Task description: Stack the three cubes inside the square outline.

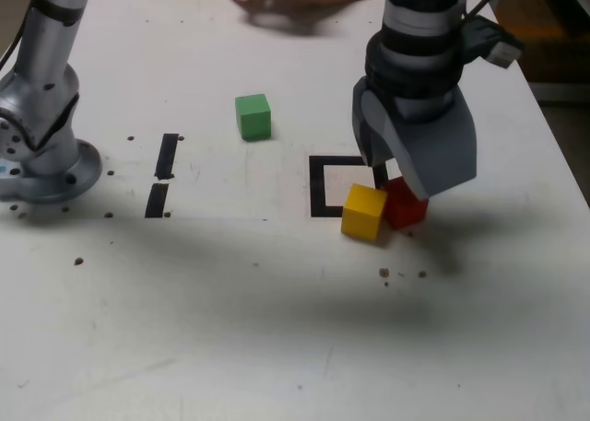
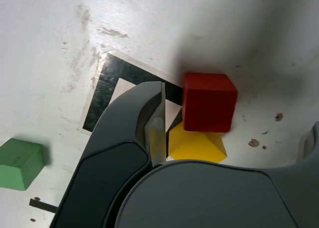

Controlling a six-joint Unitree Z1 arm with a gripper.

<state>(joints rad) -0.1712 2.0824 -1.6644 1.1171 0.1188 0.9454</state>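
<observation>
We see the grey two-jawed gripper (image 1: 398, 183) of the arm hanging low over the white tabletop (image 1: 277, 329), its jaws spread wide and holding nothing. Directly below it sits the small solid red cube (image 1: 406, 204), which in the wrist view lies in the open gap between the jaws, not touched by either as far as we can tell. The small solid yellow cube (image 1: 364, 212) stands just beside the red one, on the exterior view's left of it, turned at an angle; the two appear to touch. Both rest at the near right corner of the hollow square outline of thick black tape (image 1: 318, 186), the yellow cube overlapping its line, the red cube seemingly just outside it. The small solid green cube (image 1: 253, 116) sits well apart, farther back and toward the exterior view's left, alone on the table.

The gripper body covers the right side of the outline in the exterior view, so we cannot trace that side. In the wrist view one dark jaw hides much of the square's interior and part of the yellow cube (image 2: 197, 145), while the green cube (image 2: 20, 163) is cut by the frame edge. Two short black tape strips (image 1: 162, 174) lie near the silver arm base (image 1: 41, 154).
</observation>
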